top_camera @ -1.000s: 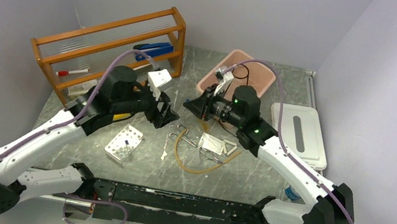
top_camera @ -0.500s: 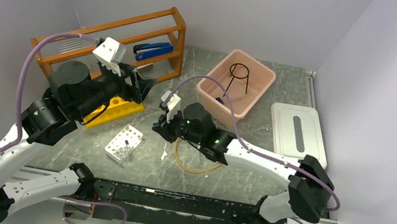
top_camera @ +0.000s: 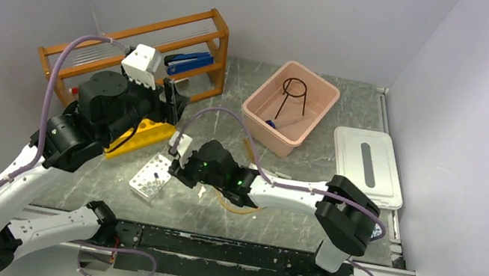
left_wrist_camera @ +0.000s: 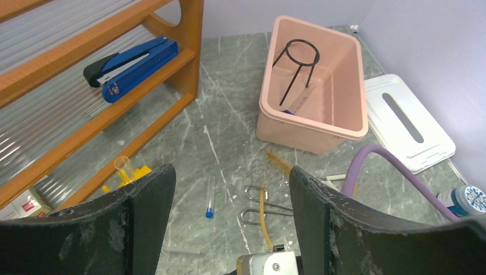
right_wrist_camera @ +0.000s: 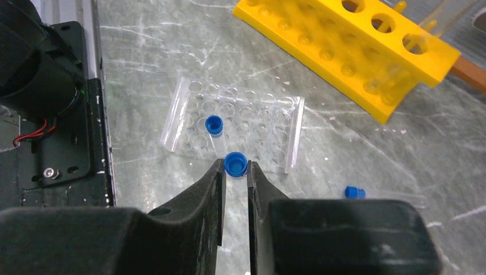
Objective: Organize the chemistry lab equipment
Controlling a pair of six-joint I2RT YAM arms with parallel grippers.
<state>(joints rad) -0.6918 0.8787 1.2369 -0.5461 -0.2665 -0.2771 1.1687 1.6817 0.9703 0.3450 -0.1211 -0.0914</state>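
The grey marbled table (top_camera: 234,94) carries an orange wooden shelf (top_camera: 139,36) at upper left, a pink bin (top_camera: 267,128) at upper centre and a white lid (top_camera: 354,146) at right. Mid-frame lie a yellow tube rack (top_camera: 145,133), a clear vial rack (top_camera: 151,177) and an amber rubber tube (top_camera: 236,210). A blue-capped vial (left_wrist_camera: 210,196) lies flat near the yellow rack.

A grey, white-veined tabletop (top_camera: 234,91) (marble-look) carries an orange wooden shelf (top_camera: 221,46) at its back. Plain pale walls (top_camera: 265,5) rise behind the shelf, left of it and far to its right. Light is soft and even.
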